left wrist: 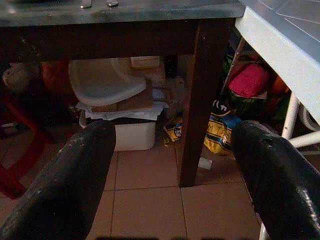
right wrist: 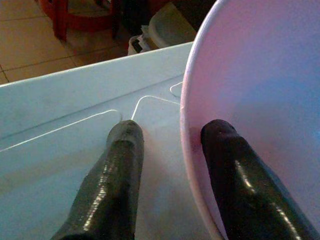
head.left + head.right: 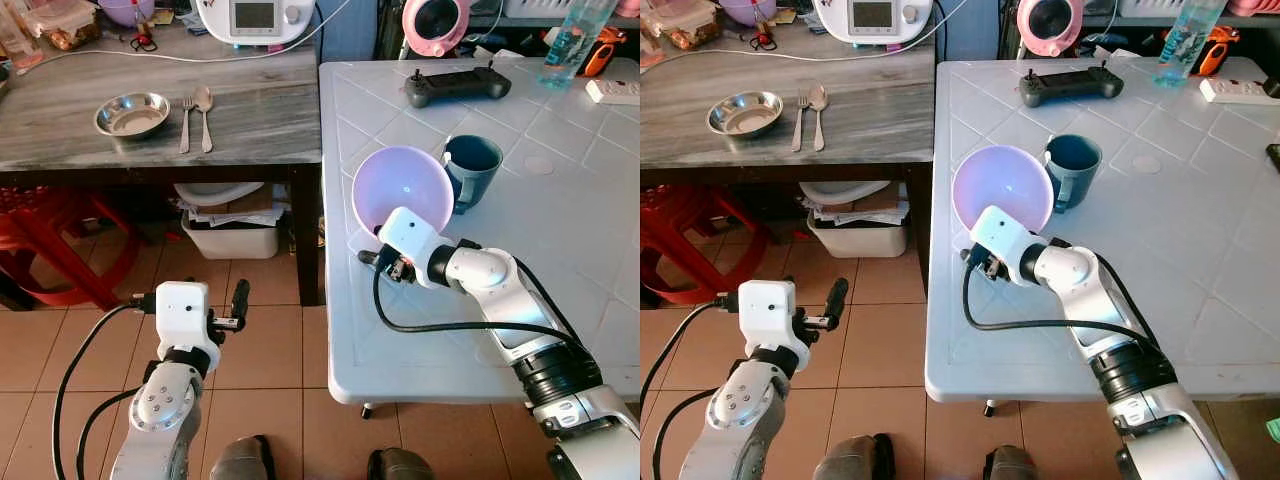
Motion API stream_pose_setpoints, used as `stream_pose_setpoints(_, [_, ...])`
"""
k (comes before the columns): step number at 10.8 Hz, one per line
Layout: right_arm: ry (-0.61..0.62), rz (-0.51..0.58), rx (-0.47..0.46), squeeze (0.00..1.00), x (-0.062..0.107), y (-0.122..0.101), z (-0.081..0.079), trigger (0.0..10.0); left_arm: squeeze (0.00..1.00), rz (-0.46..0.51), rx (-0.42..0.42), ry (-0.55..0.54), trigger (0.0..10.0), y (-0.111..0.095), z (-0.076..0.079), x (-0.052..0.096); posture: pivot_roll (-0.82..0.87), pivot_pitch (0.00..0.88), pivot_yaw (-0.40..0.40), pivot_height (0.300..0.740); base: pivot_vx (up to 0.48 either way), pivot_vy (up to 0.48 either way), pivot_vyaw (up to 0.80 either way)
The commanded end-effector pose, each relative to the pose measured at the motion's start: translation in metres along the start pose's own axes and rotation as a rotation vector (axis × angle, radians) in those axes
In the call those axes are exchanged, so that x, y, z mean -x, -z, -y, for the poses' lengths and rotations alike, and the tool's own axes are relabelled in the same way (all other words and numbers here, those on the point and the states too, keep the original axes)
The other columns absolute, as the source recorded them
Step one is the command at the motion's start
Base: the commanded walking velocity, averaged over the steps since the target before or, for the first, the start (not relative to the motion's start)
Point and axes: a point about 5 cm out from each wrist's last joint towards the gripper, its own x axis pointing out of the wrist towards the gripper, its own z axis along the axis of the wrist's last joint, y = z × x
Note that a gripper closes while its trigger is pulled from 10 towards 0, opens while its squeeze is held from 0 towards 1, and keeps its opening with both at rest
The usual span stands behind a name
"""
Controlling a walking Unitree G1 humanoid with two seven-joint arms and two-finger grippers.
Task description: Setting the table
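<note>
A pale purple bowl (image 3: 403, 187) stands tilted on its edge near the left edge of the white table (image 3: 560, 260). My right gripper (image 2: 172, 131) is open around the purple bowl's lower rim, one finger (image 2: 235, 165) inside it and the other (image 2: 117, 165) outside. A dark teal mug (image 3: 472, 165) stands just to the right of the bowl. On the wooden table (image 3: 250, 110) to the left lie a steel bowl (image 3: 131, 114), a fork (image 3: 186, 123) and a spoon (image 3: 204, 110). My left gripper (image 3: 238, 300) hangs open over the tiled floor before that table.
A game controller (image 3: 457, 85), a bottle (image 3: 570, 40) and a power strip (image 3: 612, 91) sit at the white table's far side. A white appliance (image 3: 255, 18) stands at the back of the wooden table. Under it are a storage box (image 3: 232, 238) and a red stool (image 3: 50, 240).
</note>
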Motion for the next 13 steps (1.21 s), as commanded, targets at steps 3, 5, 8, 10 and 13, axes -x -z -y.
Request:
stream_pose_setpoints(3, [-0.023, -0.011, 0.016, 0.0, 0.0, 0.003, -0.006, 0.0, 0.0, 0.0, -0.004, 0.008, 10.0, -0.002, 0.001, 0.001, 0.01, 0.127, 0.045, 0.74, 0.0, 0.0, 0.0])
stream_pose_setpoints(5, [-0.02, -0.005, 0.026, 0.0, 0.001, 0.005, -0.009, 0.0, 0.0, -0.003, -0.002, 0.004, 10.0, -0.001, 0.0, 0.001, 0.01, 0.126, 0.042, 0.74, 0.0, 0.0, 0.0])
stream_pose_setpoints(8, [0.044, 0.035, 0.005, 0.0, 0.001, 0.003, -0.008, 0.0, 0.0, -0.004, 0.001, 0.007, 10.0, -0.001, 0.001, 0.0, 0.01, 0.125, 0.035, 0.74, 0.0, 0.0, 0.0])
stream_pose_setpoints(10, [0.197, 0.176, -0.078, 0.0, 0.002, -0.014, -0.007, 0.0, 0.0, 0.002, 0.007, -0.043, 10.0, -0.001, -0.005, -0.001, 0.01, 0.123, 0.026, 0.74, 0.0, 0.0, 0.0])
stream_pose_setpoints(13, [0.288, 0.385, -0.124, 0.0, 0.009, -0.043, -0.031, 0.0, 0.0, 0.011, -0.013, -0.081, 10.0, -0.002, -0.009, -0.003, 0.0, 0.109, 0.024, 0.74, 0.0, 0.405, 0.0])
